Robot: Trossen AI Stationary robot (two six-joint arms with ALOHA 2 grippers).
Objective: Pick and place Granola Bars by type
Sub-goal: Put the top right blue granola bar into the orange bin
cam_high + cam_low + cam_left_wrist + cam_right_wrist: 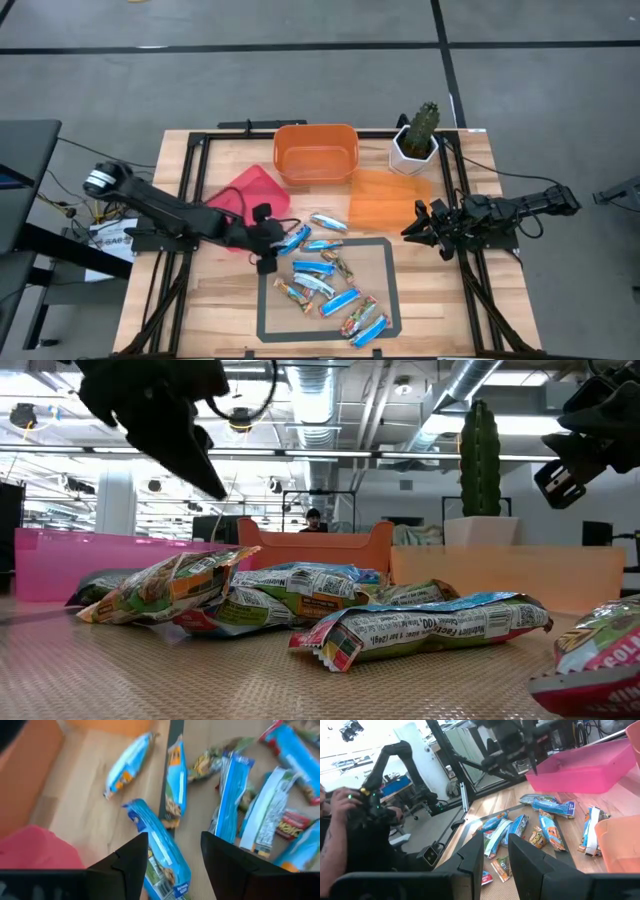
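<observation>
My left gripper (172, 865) hangs open astride a blue bar (160, 852) at the tape edge by the pink bin (250, 190); closing off-centre could squirt the slick wrapper out.

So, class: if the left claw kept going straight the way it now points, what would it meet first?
Most likely the blue-wrapped granola bar lying between and just ahead of the left claw, whose fingers stand apart. Depth is hard to judge, but in the left wrist view nothing else lies nearer in that line.
</observation>
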